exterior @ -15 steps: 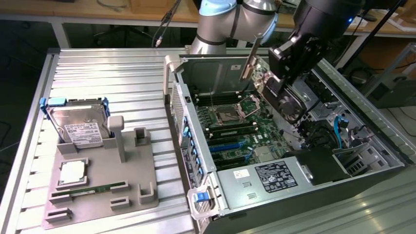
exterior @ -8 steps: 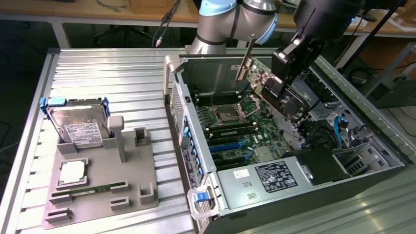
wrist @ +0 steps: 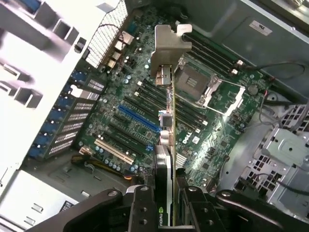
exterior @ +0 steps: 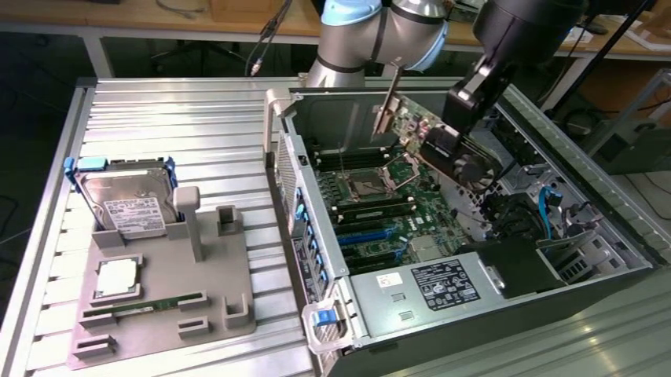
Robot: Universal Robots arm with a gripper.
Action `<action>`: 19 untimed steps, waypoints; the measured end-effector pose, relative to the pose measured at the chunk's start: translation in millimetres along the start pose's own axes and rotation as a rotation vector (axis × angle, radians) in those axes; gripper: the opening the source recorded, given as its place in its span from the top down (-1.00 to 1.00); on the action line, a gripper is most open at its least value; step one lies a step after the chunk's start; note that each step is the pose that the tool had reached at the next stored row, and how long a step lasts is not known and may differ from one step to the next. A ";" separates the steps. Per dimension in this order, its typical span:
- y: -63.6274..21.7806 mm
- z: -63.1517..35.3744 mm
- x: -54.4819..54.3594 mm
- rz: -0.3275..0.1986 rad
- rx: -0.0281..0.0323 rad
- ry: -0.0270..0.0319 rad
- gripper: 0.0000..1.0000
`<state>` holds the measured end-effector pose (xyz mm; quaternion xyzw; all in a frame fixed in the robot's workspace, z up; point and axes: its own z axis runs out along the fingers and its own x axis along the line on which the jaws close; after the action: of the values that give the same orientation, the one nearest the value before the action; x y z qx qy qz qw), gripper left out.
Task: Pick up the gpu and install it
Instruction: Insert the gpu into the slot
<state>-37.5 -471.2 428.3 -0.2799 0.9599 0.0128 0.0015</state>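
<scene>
The gpu [exterior: 461, 161] hangs tilted above the open computer case [exterior: 314, 259], its black fan cooler facing the exterior view's right and its silver end bracket [exterior: 389, 110] toward the left. My gripper [exterior: 458, 118] is shut on the card's upper edge. In the wrist view the gpu [wrist: 166, 145] appears edge-on between my fingers [wrist: 145, 210], its bracket [wrist: 169, 48] pointing away over the motherboard [wrist: 207, 140]. The card floats above the slots and does not touch the board. A blue expansion slot [wrist: 137, 118] lies just beside the card's line.
On the exterior view's left, a grey fixture tray [exterior: 210, 314] holds a silver hard drive [exterior: 126, 206], a processor [exterior: 115, 276] and a narrow memory stick [exterior: 141, 308]. Inside the case are the power supply [exterior: 441, 287], an empty processor socket [wrist: 198, 84] and cables [exterior: 545, 212].
</scene>
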 end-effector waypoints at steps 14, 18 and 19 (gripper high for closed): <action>0.0 0.0 0.0 -0.410 -0.0041 0.0098 0.47; 0.0 0.0 0.0 -0.501 -0.0049 0.0120 0.47; 0.0 0.0 0.0 -0.519 -0.0051 0.0123 0.47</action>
<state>-37.5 -471.2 428.3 -0.5170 0.8559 0.0127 -0.0019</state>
